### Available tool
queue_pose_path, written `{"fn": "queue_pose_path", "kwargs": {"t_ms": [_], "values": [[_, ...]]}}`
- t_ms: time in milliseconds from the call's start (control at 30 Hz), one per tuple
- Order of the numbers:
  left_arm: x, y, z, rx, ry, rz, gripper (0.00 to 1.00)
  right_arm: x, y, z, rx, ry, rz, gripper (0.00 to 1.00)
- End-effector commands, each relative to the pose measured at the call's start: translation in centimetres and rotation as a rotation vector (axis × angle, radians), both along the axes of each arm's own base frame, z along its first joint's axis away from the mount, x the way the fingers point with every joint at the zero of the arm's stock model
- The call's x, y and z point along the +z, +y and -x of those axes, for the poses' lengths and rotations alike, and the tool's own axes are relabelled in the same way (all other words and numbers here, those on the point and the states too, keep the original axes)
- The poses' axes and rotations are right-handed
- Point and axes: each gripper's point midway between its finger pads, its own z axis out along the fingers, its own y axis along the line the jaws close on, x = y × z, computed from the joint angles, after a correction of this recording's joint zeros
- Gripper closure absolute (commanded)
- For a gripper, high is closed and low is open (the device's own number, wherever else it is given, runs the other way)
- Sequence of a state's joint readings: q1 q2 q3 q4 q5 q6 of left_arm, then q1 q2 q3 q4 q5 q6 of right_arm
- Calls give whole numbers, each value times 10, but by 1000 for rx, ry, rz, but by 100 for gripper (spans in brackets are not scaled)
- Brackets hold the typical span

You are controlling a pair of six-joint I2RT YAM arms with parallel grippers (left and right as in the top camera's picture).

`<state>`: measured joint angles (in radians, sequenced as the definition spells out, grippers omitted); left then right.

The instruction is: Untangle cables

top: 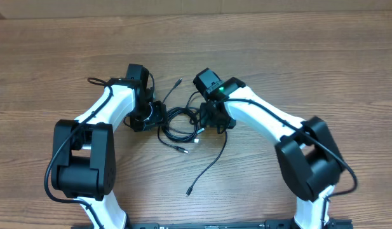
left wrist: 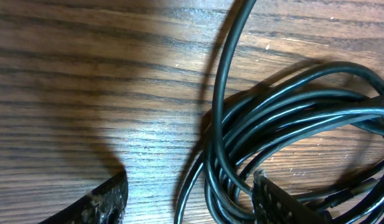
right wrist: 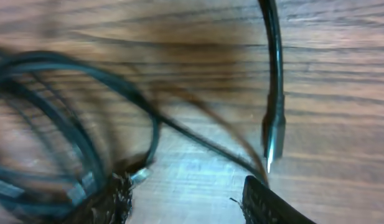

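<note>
The cables [top: 180, 123] lie as a tangled black coil on the wooden table between my two grippers. One end [top: 179, 82] reaches away from the coil and a long strand [top: 207, 168] trails toward the front edge. My left gripper [top: 160, 117] is at the coil's left side. In the left wrist view it [left wrist: 188, 190] stands open, with several looped cable strands [left wrist: 285, 118] lying against its right finger [left wrist: 279, 204] and bare wood by the left finger [left wrist: 104, 204]. My right gripper [top: 206, 121] [right wrist: 187, 186] is open over a cable strand at the coil's right side, next to a plug connector [right wrist: 274, 137].
The wood-grain table [top: 68, 57] extends all round. My arms' own thicker black wires [top: 97, 81] run along both arms. The arm bases stand at the front left [top: 81, 159] and front right [top: 310, 159].
</note>
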<state>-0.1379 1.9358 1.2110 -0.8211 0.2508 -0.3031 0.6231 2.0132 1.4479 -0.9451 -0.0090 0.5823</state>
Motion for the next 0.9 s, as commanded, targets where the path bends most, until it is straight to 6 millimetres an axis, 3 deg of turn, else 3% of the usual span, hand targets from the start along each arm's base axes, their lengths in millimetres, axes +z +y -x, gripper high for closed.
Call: {"fn": "queue_pose_path", "kwargs": {"t_ms": [0, 233, 533, 767, 867], "values": [[-41, 7, 22, -48, 97, -49, 34, -26, -6, -2, 10, 20, 75, 44], [-41, 6, 20, -58, 86, -47, 33, -36, -9, -9, 7, -2, 106, 44], [-31, -1, 16, -101, 58, 2, 37, 1, 2, -24, 77, -24, 99, 43], [6, -3, 8, -73, -25, 6, 37, -11, 1, -26, 84, -18, 117, 43], [8, -2, 16, -53, 8, 2, 36, -19, 0, -24, 84, -7, 124, 43]]}}
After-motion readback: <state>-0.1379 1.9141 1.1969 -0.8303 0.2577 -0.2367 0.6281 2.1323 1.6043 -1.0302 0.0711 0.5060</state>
